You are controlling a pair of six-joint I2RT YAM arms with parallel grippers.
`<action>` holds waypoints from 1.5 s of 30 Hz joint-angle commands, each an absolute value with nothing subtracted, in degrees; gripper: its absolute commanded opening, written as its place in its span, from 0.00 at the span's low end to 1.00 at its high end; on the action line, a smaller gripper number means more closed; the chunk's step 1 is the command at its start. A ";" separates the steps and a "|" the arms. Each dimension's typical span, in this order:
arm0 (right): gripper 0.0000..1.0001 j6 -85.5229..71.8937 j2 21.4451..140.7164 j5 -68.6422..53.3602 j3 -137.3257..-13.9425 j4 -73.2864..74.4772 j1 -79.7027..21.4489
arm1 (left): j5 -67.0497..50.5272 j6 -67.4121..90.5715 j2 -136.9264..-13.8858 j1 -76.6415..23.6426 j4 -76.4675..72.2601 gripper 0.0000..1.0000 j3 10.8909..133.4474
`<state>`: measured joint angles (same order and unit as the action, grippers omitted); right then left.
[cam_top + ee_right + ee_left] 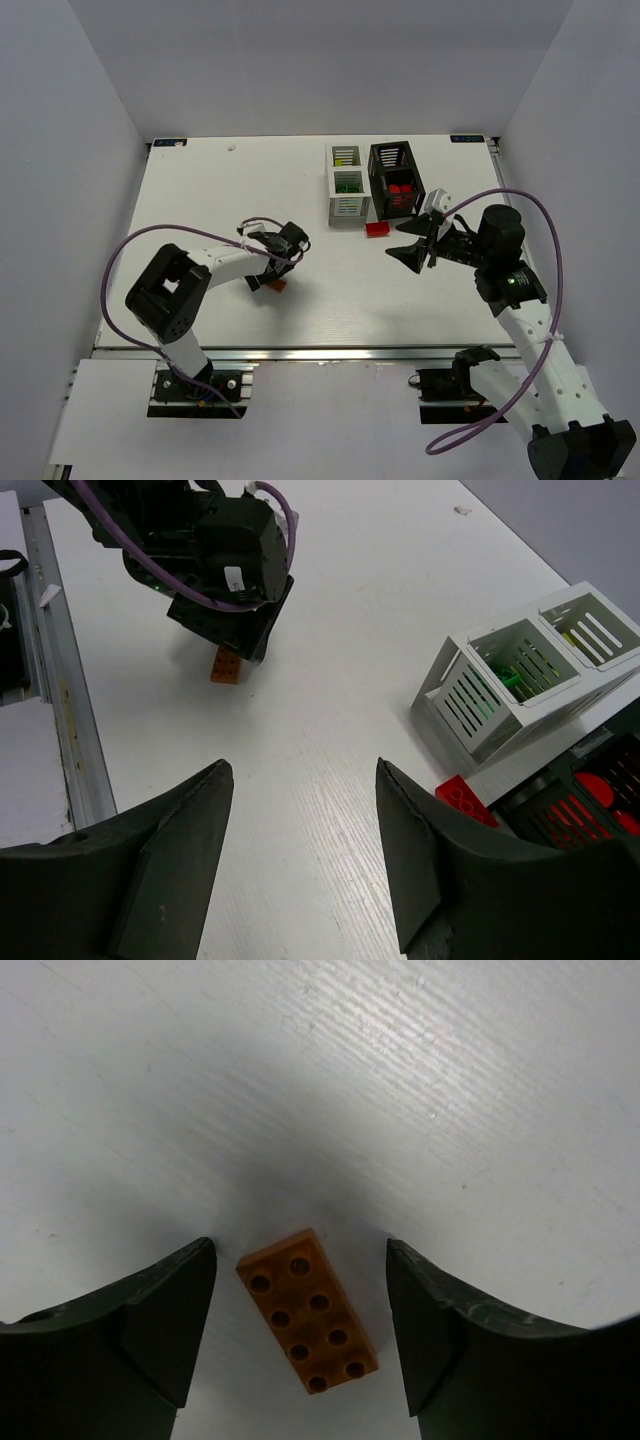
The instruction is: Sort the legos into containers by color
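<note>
An orange lego (308,1310) lies flat on the white table, studs up, between the fingers of my left gripper (300,1246). The jaws stand open, with a gap on each side of the brick. From above, that gripper (272,278) points down at the orange lego (277,286) left of centre. My right gripper (305,765) hovers open and empty over bare table, right of centre (408,254). A red lego (463,798) lies on the table in front of the containers. The white container (347,205) holds green and yellow legos; the black container (378,172) holds red ones.
The two containers stand side by side at the back centre-right of the table (200,200). A metal rail (320,352) runs along the near edge. Purple cables loop off both arms. Grey walls close in the table on three sides.
</note>
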<state>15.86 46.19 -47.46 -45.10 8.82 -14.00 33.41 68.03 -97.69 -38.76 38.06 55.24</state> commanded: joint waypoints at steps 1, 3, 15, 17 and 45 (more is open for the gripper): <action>0.65 15.03 44.91 -49.92 -44.47 6.33 -13.19 | 30.94 68.03 -96.77 -39.81 44.73 0.80 52.82; 0.65 14.94 44.74 -50.36 -44.47 6.24 -12.75 | 30.94 68.20 -95.28 -40.16 45.70 0.83 52.56; 0.65 14.41 44.30 -51.24 -44.47 6.15 -11.69 | 28.83 68.20 -96.50 -43.59 46.23 0.85 53.52; 0.65 14.33 44.30 -51.85 -44.39 6.15 -11.17 | 28.30 68.03 -97.56 -43.77 45.44 0.83 53.53; 0.66 12.57 39.73 -55.19 -44.74 5.63 -4.75 | 3.54 30.52 -77.25 -46.41 12.07 0.00 54.75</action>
<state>13.69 41.30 -53.63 -45.08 8.38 -6.20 11.81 40.53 -78.04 -46.26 21.50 50.92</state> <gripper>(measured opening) 0.658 0.452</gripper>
